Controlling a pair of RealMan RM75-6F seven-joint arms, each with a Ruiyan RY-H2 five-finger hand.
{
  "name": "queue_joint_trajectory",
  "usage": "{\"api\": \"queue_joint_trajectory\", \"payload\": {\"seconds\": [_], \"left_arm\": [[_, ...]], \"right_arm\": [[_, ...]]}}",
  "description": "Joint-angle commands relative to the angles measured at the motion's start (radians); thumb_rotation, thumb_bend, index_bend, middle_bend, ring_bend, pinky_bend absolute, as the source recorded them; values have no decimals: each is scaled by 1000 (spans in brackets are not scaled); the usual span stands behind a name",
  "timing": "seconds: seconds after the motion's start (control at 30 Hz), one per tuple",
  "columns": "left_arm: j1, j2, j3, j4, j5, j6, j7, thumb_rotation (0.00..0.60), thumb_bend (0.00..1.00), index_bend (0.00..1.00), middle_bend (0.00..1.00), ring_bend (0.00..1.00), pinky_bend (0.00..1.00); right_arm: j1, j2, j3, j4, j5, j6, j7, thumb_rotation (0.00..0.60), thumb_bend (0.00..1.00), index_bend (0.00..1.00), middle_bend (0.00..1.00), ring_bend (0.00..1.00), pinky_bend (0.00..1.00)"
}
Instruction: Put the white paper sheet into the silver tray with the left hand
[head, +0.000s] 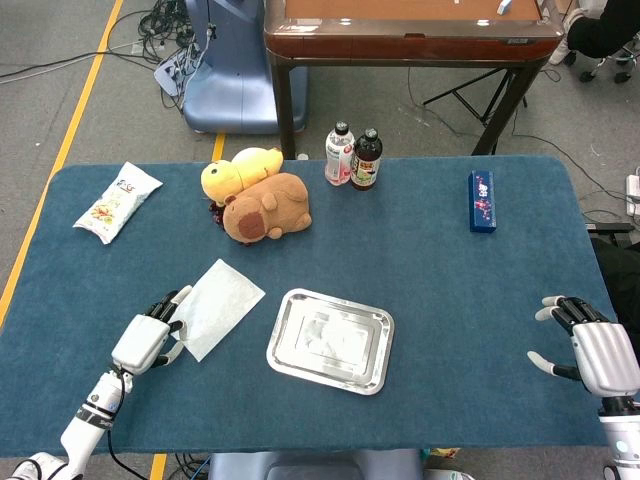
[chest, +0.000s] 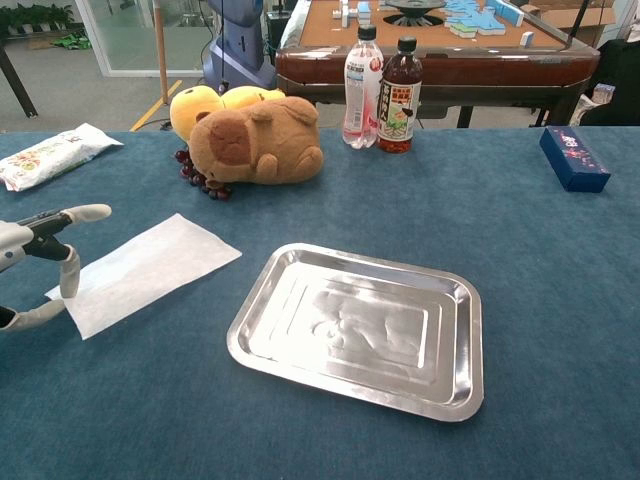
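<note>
The white paper sheet (head: 222, 305) (chest: 150, 268) lies on the blue table with its left corner lifted a little, left of the silver tray (head: 290, 305) (chest: 262, 300), which is empty. My left hand (head: 148, 338) (chest: 35, 262) sits at the sheet's left corner. One fingertip (chest: 68, 287) points down onto the sheet's edge, and the thumb lies below, against the paper. The sheet's left corner is pinched between finger and thumb. My right hand (head: 590, 350) is held open in the air near the table's right front edge, far from both objects, and shows only in the head view.
Two plush toys (head: 258, 200) (chest: 250, 135) lie behind the sheet. Two bottles (head: 353, 157) (chest: 382, 88) stand at the back centre. A snack bag (head: 118, 202) is at the far left and a blue box (head: 482, 201) at the back right.
</note>
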Motion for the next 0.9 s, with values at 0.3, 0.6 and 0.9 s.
{"api": "queue_joint_trajectory", "payload": {"seconds": [0.3,0.6,0.9], "left_arm": [[-6,102,-30,-210,9,49,-41,600,391,619,0,0,224],[-14,120,-17,-320,82,92,35,600,391,620,0,0,224],[-25,88,-4,-351,159,130,98,600,391,620,0,0,225]], "right_arm": [[-1,-1,-2,-2,-4,3,-5,600,88,405,312,239,438],[-2,1,1,-2,-1,5,1,600,89,405,311,240,438],[-4,3,2,-1,0,8,9,600,89,405,312,239,438]]}}
